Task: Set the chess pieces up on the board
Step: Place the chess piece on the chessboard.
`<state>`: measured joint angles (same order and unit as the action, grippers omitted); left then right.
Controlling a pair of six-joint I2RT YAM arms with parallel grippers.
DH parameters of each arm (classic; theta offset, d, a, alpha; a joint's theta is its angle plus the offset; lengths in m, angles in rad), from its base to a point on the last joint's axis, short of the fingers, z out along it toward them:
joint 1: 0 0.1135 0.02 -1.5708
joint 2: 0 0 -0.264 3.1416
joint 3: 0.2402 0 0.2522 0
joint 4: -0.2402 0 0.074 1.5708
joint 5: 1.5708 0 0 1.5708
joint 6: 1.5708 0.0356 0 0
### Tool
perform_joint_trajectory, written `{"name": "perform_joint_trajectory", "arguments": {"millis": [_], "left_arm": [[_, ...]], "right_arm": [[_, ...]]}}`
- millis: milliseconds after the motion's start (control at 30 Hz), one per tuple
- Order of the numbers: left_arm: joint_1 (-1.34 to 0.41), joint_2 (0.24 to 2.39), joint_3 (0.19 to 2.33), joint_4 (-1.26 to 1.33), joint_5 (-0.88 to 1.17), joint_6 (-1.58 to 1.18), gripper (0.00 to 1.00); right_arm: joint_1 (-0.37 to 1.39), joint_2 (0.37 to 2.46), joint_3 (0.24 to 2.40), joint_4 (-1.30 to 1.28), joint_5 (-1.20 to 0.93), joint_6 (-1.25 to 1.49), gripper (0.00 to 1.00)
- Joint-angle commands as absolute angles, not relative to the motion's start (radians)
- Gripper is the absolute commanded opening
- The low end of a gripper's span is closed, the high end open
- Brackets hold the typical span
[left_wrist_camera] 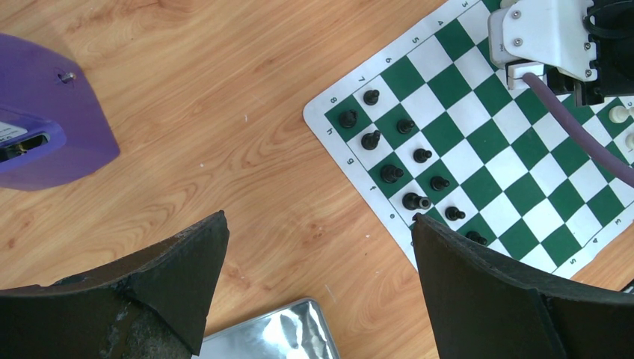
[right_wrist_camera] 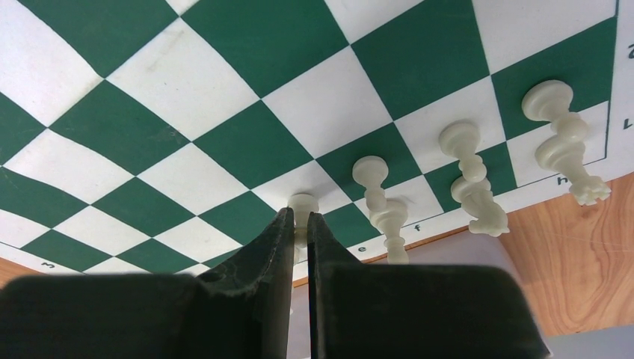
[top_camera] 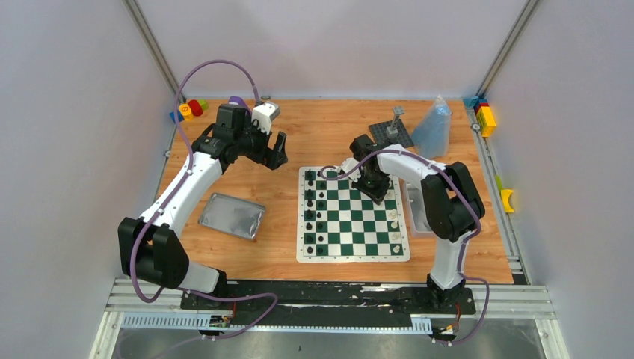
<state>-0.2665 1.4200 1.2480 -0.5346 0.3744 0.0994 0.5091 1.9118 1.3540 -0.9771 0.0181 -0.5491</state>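
Observation:
The green and white board [top_camera: 355, 224] lies mid-table. Black pieces [top_camera: 315, 213] stand in its two left columns and also show in the left wrist view [left_wrist_camera: 404, 176]. A few white pieces [top_camera: 394, 221] stand along its right edge. My right gripper [right_wrist_camera: 300, 217] is low over the board's far right part [top_camera: 376, 188], shut on a white piece [right_wrist_camera: 303, 203]. Three more white pieces [right_wrist_camera: 471, 176] stand to its right on the board's edge row. My left gripper [left_wrist_camera: 318, 254] is open and empty above bare table, left of the board [top_camera: 278, 149].
A silver tin [top_camera: 232, 215] lies left of the board, and its corner shows below my left fingers [left_wrist_camera: 277, 333]. A dark studded plate [top_camera: 391, 133] and a clear bag [top_camera: 434, 127] stand at the back right. Coloured blocks [top_camera: 191, 110] sit in the back corners.

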Motion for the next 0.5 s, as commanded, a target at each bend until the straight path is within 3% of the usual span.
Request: {"name": "perform_joint_trajectory", "arguments": {"millis": [0,467], "left_arm": [[-0.258,1.414,1.247,-0.515,0.375,0.114,1.0],[-0.258,1.413,1.246,-0.515,0.375,0.114,1.0]], "right_arm": [[0.505,1.911,1.354,-0.959,0.017,-0.554,0.01],[0.505,1.905,1.36,-0.96,0.017,-0.552,0.01]]}}
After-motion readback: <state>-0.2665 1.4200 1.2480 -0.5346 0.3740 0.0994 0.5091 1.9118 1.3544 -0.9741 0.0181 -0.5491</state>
